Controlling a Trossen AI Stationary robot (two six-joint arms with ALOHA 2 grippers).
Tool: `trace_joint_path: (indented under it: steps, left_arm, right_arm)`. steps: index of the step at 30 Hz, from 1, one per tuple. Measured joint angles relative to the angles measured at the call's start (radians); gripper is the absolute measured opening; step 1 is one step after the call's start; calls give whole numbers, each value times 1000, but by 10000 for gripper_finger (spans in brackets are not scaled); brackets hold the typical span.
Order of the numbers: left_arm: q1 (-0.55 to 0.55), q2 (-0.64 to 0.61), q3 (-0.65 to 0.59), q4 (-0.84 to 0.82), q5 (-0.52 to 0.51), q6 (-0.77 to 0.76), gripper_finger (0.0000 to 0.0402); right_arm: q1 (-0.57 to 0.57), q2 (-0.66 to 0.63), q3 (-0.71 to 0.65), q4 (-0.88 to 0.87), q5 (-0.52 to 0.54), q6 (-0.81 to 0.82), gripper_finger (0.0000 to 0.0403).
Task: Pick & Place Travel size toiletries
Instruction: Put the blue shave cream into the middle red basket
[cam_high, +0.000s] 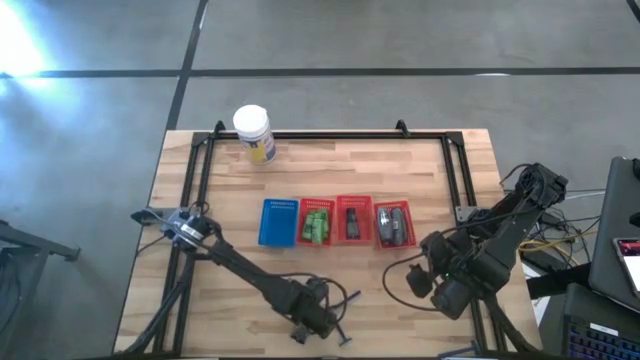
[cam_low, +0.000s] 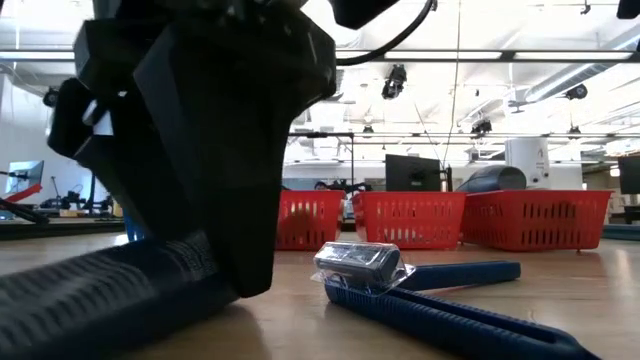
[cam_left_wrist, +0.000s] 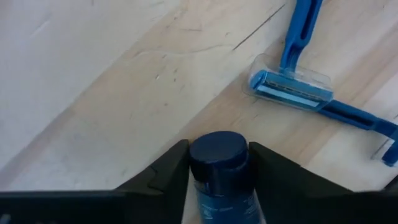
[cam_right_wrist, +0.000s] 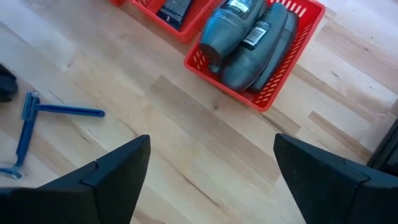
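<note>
My left gripper (cam_high: 318, 325) is low over the table's near edge, shut on a dark blue bottle (cam_left_wrist: 219, 163) with a dark round cap; in the low view the bottle (cam_low: 110, 290) lies on the wood. Two blue razors (cam_left_wrist: 292, 87) lie crossed just beyond it, one with a clear head cover (cam_low: 357, 262). My right gripper (cam_right_wrist: 211, 146) hovers open and empty above bare wood at the table's right, near the red basket of grey tubes (cam_right_wrist: 249, 37). Green little bottles (cam_high: 317, 226) lie in another red basket. My left gripper has the dark blue bottle pinched between its two fingers (cam_left_wrist: 171, 168), one on each side just behind the cap (cam_left_wrist: 217, 152). The fingers slant down from above and stand across the bottle. The bottle's body (cam_low: 150, 280) rests on the table.
A row of ribbed baskets stands mid-table: a blue one (cam_high: 279, 238), then three red ones (cam_high: 353, 199). A white jar with a yellow label (cam_high: 253, 132) stands at the far edge. Black frame bars (cam_high: 330, 134) line the far, left and right sides. Bare wood lies near the right gripper.
</note>
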Motion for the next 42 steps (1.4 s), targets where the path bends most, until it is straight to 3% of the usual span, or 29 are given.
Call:
trace_joint_path:
  steps: [3, 9, 13, 21, 25, 27, 29, 35, 39, 42]
  left_arm:
    - [9, -1, 0, -2, -7, 19, 132]
    - [10, -64, -2, -60, -85, 32, 131]
    - [7, -165, -2, -136, -197, 26, 132]
    - [0, -418, -1, -151, -747, 51, 132]
    - [3, -503, -21, -155, -1020, -39, 132]
    - [4, -540, -40, -145, -1138, -106, 132]
    - [11, -566, -64, -135, -1212, -179, 132]
    - [65, -579, -84, -93, -1223, -233, 133]
    - [85, -579, -84, -2, -1213, -137, 133]
    - [95, -586, -84, 79, -1203, -11, 133]
  right_arm:
    - [0, 0, -1, 23, 0, -2, 343]
    - [0, 0, -7, 114, 3, -45, 332]
    - [0, 0, -19, 155, 36, -44, 319]
    - [-3, -29, -97, 394, 199, -84, 317]
    - [7, -38, -149, 586, 503, -174, 321]
    - [12, -36, -170, 717, 659, -316, 324]
    - [1, -30, -185, 872, 743, -491, 327]
    - [-95, -19, -251, 1301, 751, -959, 338]
    - [-165, -36, -274, 1351, 741, -1008, 343]
    - [-225, -56, -289, 1353, 638, -990, 340]
